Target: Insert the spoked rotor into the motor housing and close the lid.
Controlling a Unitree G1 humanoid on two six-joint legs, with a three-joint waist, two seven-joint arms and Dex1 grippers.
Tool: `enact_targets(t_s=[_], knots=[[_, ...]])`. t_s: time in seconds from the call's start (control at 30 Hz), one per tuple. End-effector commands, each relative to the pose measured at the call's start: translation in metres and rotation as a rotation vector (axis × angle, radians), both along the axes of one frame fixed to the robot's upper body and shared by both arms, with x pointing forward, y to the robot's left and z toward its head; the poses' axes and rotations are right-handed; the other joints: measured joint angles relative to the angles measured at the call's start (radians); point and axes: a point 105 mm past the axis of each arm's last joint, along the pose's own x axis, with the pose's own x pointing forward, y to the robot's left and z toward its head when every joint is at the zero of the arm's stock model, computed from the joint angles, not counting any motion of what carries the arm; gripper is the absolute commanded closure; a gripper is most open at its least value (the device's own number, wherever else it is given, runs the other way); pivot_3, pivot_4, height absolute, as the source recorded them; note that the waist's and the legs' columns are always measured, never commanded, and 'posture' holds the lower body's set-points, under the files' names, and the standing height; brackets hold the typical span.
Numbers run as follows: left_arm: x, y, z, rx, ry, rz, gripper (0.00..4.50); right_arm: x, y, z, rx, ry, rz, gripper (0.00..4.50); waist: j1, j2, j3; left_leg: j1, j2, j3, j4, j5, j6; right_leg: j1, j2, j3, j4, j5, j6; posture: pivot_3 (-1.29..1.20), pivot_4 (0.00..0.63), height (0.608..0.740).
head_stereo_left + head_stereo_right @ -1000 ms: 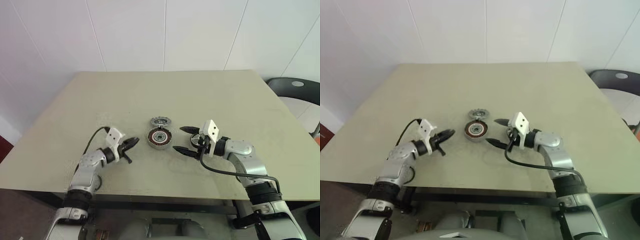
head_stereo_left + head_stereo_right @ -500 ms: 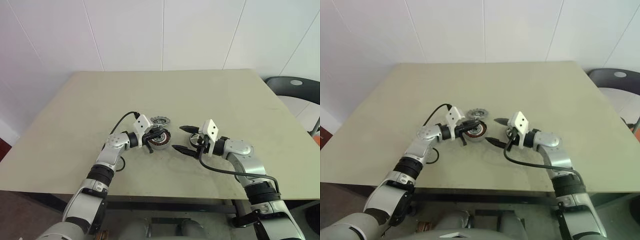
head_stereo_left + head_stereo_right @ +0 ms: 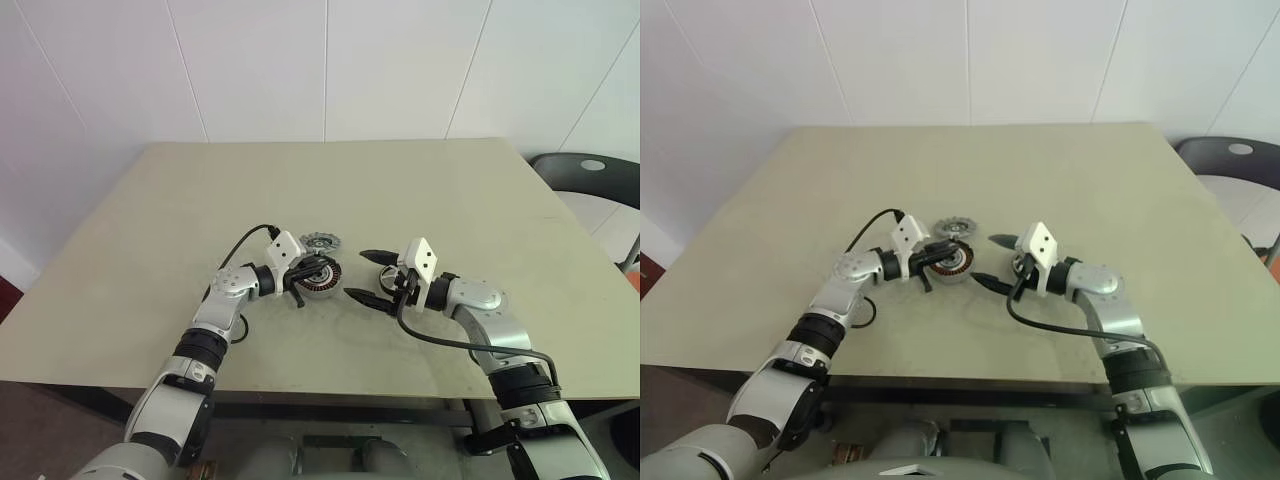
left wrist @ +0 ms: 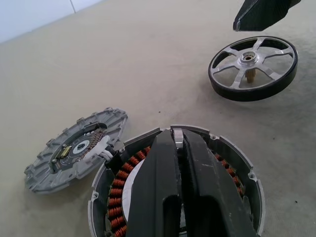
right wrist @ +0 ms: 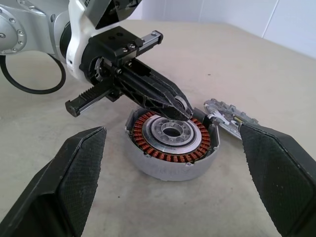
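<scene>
The motor housing (image 3: 324, 279), a silver ring of copper windings, lies mid-table. My left gripper (image 3: 316, 270) is shut and lies across its top, the fingertips (image 4: 170, 148) over the rim on the side toward the lid. The lid (image 4: 74, 148), a grey toothed disc, lies just behind the housing. The spoked rotor (image 4: 253, 66), silver spokes in a dark rim, rests flat on the table to the housing's right. It lies beneath my right gripper (image 3: 355, 275), which stands wide open facing the housing. Its black fingers (image 5: 59, 187) hold nothing.
The beige table (image 3: 450, 200) spreads wide on all sides, its front edge close below both arms. A black chair (image 3: 590, 170) stands past the table's right edge. A white panelled wall rises behind the table.
My left arm has swung right from the open table to the housing, and its shut fingers now lie over it. The right arm has stayed still.
</scene>
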Motion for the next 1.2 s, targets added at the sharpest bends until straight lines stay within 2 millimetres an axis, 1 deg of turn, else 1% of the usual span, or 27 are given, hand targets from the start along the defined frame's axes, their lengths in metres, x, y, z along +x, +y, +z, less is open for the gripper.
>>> enact_targets(t_s=[0.03, 0.33, 0.6, 0.77, 1.1, 1.2], knots=[[0.0045, 0.0023, 0.0127, 0.001, -0.049, 0.008, 4.48, 0.0025, 0.0028, 0.0135, 0.018, -0.056, 0.004, 0.0, 0.0, 0.0, 0.0, 0.0, 0.0, 0.0, 0.0, 0.0, 0.0, 0.0, 0.0, 0.0, 0.0, 0.0, 0.0, 0.0, 0.0, 0.74], [0.0044, 0.0025, 0.0117, 0.014, -0.052, 0.012, 4.48, 0.0017, 0.0033, 0.0128, 0.021, -0.056, 0.003, 0.0, 0.0, 0.0, 0.0, 0.0, 0.0, 0.0, 0.0, 0.0, 0.0, 0.0, 0.0, 0.0, 0.0, 0.0, 0.0, 0.0, 0.0, 0.74], [0.007, 0.0081, 0.0103, 0.063, -0.073, 0.031, 4.48, 0.0021, 0.0035, 0.012, 0.02, -0.056, 0.002, 0.0, 0.0, 0.0, 0.0, 0.0, 0.0, 0.0, 0.0, 0.0, 0.0, 0.0, 0.0, 0.0, 0.0, 0.0, 0.0, 0.0, 0.0, 0.74], [0.0075, 0.0077, 0.0126, 0.035, -0.072, 0.04, 4.48, 0.0018, 0.0036, 0.0113, 0.02, -0.054, 0.002, 0.0, 0.0, 0.0, 0.0, 0.0, 0.0, 0.0, 0.001, 0.0, 0.0, 0.0, 0.0, 0.0, 0.001, 0.0, 0.0, 0.0, 0.0, 0.74], [0.0037, 0.0025, 0.01, 0.004, -0.049, 0.029, 4.48, 0.0018, 0.0032, 0.0111, 0.022, -0.054, -0.002, 0.0, 0.0, 0.0, 0.0, 0.0, 0.0, 0.0, 0.001, 0.0, 0.0, 0.0, 0.0, 0.0, 0.001, 0.0, 0.0, 0.0, 0.0, 0.74], [0.0042, 0.0057, 0.0093, -0.004, -0.045, 0.046, 3.74, 0.0022, 0.004, 0.0111, 0.024, -0.055, -0.003, 0.0, 0.0, 0.0, 0.0, 0.0, 0.0, 0.0, 0.001, 0.0, 0.0, 0.0, 0.0, 0.0, 0.001, 0.0, 0.0, 0.0, 0.0, 0.74]])
